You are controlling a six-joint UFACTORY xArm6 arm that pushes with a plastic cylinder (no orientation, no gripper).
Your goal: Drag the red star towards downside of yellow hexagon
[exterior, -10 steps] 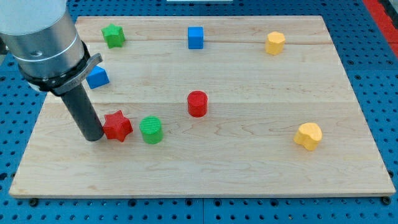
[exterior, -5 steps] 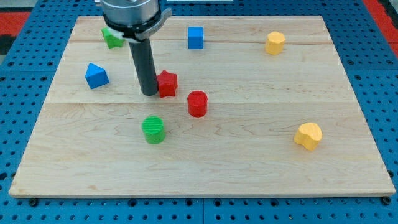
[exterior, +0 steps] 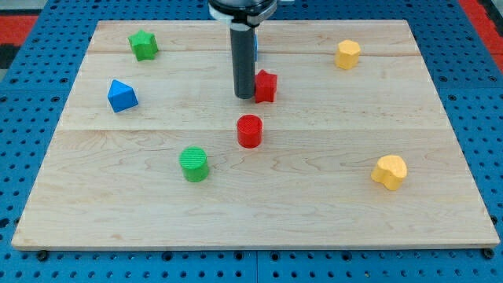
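Note:
The red star (exterior: 266, 86) lies on the wooden board (exterior: 314, 196) above its middle. My tip (exterior: 244, 95) rests against the star's left side. The yellow hexagon (exterior: 348, 54) sits near the view's top right, up and to the right of the star. The rod hides most of a blue cube (exterior: 255, 47) behind it.
A red cylinder (exterior: 249, 130) stands just below the star. A green cylinder (exterior: 193, 163) is lower left. A blue wedge-like block (exterior: 122, 95) and a green star (exterior: 143, 44) sit at the left. A yellow heart-like block (exterior: 389, 171) lies at the lower right.
My tip has pushed the red star up and to the right, from beside the green cylinder to above the red cylinder. The other blocks have not moved.

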